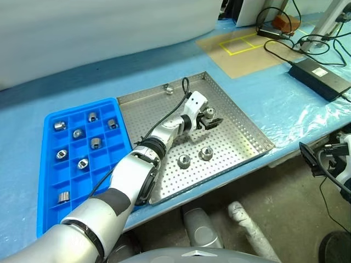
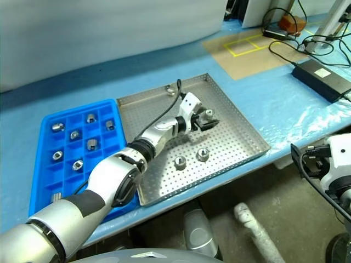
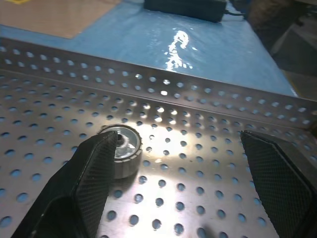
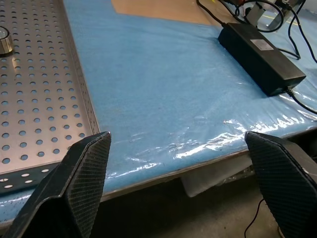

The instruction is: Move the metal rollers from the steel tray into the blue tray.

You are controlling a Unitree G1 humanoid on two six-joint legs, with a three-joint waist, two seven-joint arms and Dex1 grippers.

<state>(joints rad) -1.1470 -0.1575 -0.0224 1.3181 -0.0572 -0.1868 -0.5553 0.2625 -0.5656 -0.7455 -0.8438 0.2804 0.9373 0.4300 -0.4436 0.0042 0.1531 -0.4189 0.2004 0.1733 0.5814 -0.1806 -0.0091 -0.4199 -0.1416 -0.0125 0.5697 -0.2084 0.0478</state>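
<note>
The steel tray lies mid-table with the blue tray to its left. Several metal rollers sit in the blue tray's compartments. Two rollers lie near the steel tray's front rim and one at its far rim. My left gripper is low over the steel tray, open. In the left wrist view a roller rests on the perforated floor beyond its fingers, partly hidden behind the left one. My right gripper is open and empty, off the table's front right edge.
A black power brick and cables lie on the blue-covered table at the far right. A brown mat with yellow tape lies beyond the steel tray. Plastic film covers the table's front edge near my right gripper.
</note>
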